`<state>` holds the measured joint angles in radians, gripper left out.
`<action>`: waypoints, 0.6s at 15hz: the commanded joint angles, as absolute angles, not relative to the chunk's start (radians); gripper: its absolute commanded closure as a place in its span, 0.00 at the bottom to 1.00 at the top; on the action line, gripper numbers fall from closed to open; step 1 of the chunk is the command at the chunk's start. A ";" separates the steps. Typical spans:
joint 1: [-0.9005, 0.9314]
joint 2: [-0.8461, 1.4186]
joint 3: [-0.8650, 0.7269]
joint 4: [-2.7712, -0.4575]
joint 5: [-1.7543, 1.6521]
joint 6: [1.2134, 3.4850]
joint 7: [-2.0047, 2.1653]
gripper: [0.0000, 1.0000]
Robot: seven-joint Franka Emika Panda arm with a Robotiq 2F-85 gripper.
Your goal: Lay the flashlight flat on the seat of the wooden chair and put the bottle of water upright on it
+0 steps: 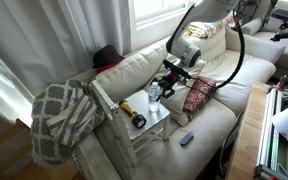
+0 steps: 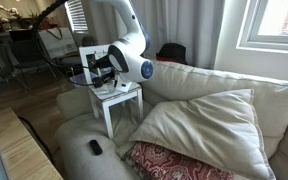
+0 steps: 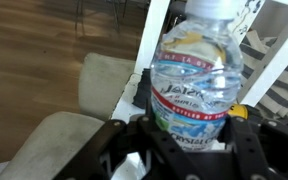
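- Wrist view: one bottle of water (image 3: 196, 75) fills the middle of the picture. It is clear plastic with a pale label and a white cap at the top edge.
- The gripper (image 3: 184, 140) is clamped on the bottle around its middle, with a dark finger (image 3: 112, 142) on one side and its partner on the other, both pressed against the plastic.
- White bars of the chair frame (image 3: 284, 60) stand behind the bottle; whether its base touches the seat cannot be told from here.
- In an exterior view the single gripper (image 1: 166, 88) hangs over the far edge of the seat of the wooden chair (image 1: 156, 118), with the bottle just a small pale shape in its grasp.
- One flashlight (image 1: 132, 112) lies flat on the seat, on the side away from the gripper. Its yellow body and black head end both show.
- One small blue-and-dark gadget (image 1: 187, 138) lies on the sofa cushion below the seat, well apart from it.
- One red patterned cushion (image 1: 199, 95) sits just beyond the seat on the gripper's side, and one grey-and-white patterned blanket (image 1: 64, 115) is bunched on the flashlight's side.
- In an exterior view the arm bends down over the seat (image 2: 124, 93) — there the gripper (image 2: 99, 68) is dark and too crowded to read.
- A dark gadget (image 2: 95, 147) lies on the sofa below the seat, and one large cream cushion (image 2: 209, 125) rests beside it.
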<state>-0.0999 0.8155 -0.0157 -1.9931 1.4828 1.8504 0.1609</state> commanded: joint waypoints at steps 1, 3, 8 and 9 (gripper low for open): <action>-0.079 0.823 -0.030 -1.986 1.553 1.869 0.238 0.73; -0.081 0.831 -0.031 -1.982 1.582 1.871 0.273 0.73; -0.083 0.837 -0.051 -1.979 1.595 1.869 0.292 0.18; -0.081 0.837 -0.058 -1.981 1.598 1.882 0.280 0.09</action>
